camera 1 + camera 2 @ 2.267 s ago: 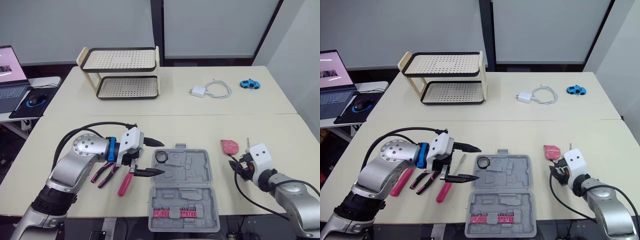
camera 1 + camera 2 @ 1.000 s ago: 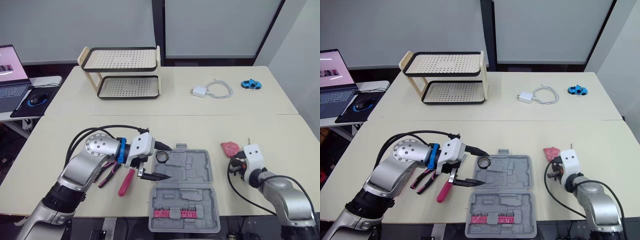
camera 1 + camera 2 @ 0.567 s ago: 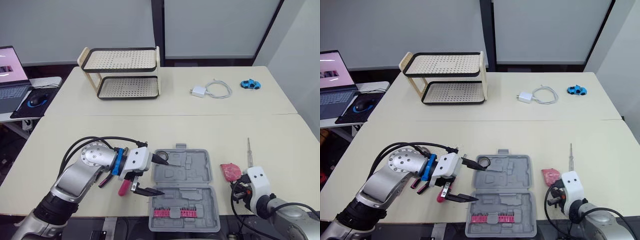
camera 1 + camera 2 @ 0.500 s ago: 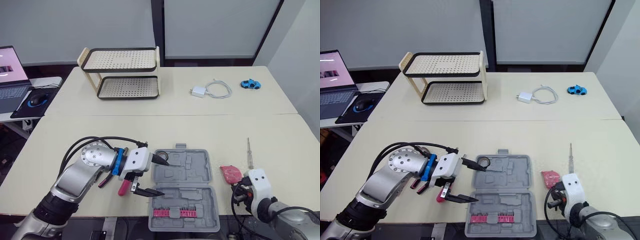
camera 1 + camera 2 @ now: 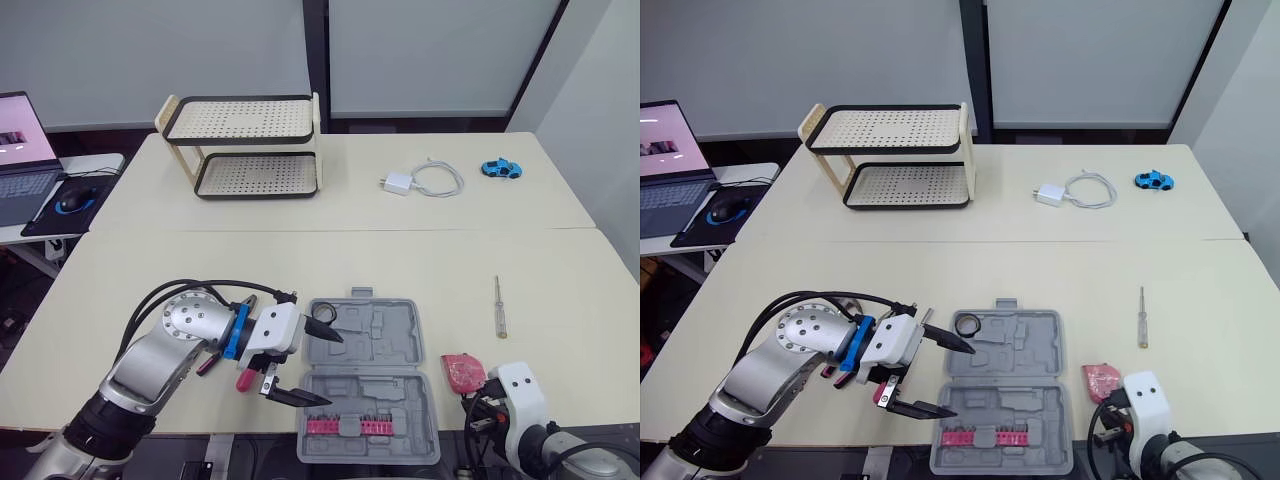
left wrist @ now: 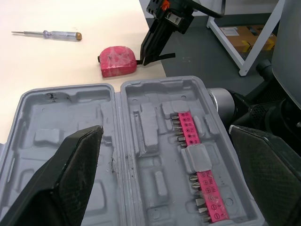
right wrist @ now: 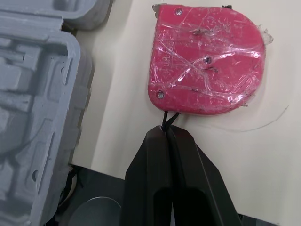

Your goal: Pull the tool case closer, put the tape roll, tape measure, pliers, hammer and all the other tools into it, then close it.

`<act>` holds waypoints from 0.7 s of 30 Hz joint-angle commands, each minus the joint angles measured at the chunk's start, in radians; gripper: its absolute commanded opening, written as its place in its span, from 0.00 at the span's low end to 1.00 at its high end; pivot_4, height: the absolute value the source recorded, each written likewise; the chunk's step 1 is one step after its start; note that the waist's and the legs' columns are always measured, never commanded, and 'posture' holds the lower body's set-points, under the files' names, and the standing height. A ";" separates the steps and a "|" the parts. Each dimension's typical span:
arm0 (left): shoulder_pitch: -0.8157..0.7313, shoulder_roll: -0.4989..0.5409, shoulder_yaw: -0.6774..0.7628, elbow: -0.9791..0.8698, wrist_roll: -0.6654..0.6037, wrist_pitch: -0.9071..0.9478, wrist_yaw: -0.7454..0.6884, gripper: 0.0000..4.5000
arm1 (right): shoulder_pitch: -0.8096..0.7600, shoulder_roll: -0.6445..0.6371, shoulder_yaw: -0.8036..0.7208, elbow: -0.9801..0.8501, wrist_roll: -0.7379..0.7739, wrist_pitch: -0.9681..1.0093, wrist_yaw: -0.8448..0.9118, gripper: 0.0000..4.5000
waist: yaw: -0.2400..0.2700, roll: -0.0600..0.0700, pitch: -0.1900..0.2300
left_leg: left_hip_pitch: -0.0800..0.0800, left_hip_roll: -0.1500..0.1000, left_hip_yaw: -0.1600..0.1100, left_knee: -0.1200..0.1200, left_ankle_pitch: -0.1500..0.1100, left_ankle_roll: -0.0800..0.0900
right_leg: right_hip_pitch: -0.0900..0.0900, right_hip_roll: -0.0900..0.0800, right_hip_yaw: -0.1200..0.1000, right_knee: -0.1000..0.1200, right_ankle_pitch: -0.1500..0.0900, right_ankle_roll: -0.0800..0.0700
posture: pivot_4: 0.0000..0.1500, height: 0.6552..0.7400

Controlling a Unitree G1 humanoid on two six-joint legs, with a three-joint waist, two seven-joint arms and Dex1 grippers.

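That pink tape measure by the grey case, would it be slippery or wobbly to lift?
Probably slippery: the rounded pink plastic tape measure is wrapped in crinkled clear film. Lifted by the thin black cord pinched in the right gripper, it would likely dangle and swing. Lying flat, it should not roll.

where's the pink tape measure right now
The pink plastic tape measure lies on the cream table near its front edge on the robot's right, just right of the open grey tool case, its black strap pinched in the right gripper.
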 commanded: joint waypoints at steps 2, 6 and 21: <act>-0.019 0.006 -0.010 -0.025 -0.010 -0.004 -0.009 1.00 | 0.021 -0.008 0.003 -0.045 0.015 0.007 -0.002 0.01 | 0.000 0.000 0.000 | 0.000 0.000 0.000 0.000 0.000 0.000 | 0.000 0.000 0.000 0.000 0.000 0.000 | 1.00 1.00; -0.035 0.005 -0.014 -0.035 -0.017 0.013 -0.004 1.00 | 0.033 -0.012 0.014 -0.051 0.019 0.012 0.003 0.01 | 0.000 0.000 0.000 | 0.000 0.000 0.000 0.000 0.000 0.000 | 0.000 0.000 0.000 0.000 0.000 0.000 | 1.00 1.00; -0.048 0.007 -0.017 -0.072 -0.030 0.054 -0.003 1.00 | 0.048 -0.011 0.024 -0.062 0.023 0.033 -0.002 0.01 | 0.000 0.000 0.000 | 0.000 0.000 0.000 0.000 0.000 0.000 | 0.000 0.000 0.000 0.000 0.000 0.000 | 1.00 1.00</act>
